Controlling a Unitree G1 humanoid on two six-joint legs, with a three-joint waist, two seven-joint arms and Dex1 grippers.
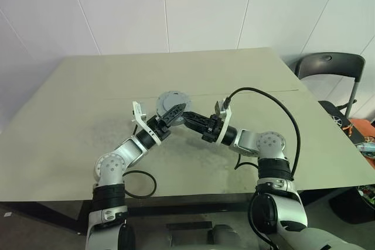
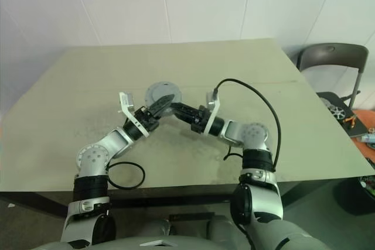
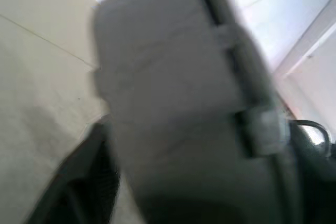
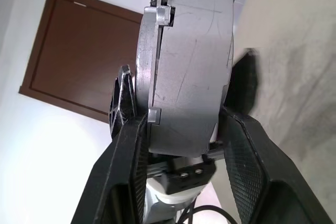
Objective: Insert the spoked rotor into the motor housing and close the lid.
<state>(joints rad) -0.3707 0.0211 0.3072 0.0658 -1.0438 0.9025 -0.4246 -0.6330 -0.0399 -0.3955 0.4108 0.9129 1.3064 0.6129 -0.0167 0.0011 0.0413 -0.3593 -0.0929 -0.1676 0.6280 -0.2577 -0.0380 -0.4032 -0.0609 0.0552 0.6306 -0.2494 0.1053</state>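
Right gripper (image 4: 184, 145) clamped across one motor housing (image 4: 191, 61), lid (image 4: 147, 56) already seated on it, held above the table (image 1: 70, 115). At its nine o'clock, left gripper (image 1: 174, 112) against the same housing, fingers partly parted, grip not discernible. One chair (image 1: 328, 65) at two o'clock.

Table (image 1: 76, 115): pale olive-beige top, reaching back to a white panelled wall.
Seam (image 1: 263, 92): a thin straight line across the top, running side to side behind the middle.
Surface: mottled, scuffed patches near the middle and toward the near edge.
Cable (image 1: 137, 187): a black loop hanging from the left arm above the top by the near edge, on the left.
Right side: a black cable (image 1: 287, 115) arcs above the top; whether it touches cannot be told.
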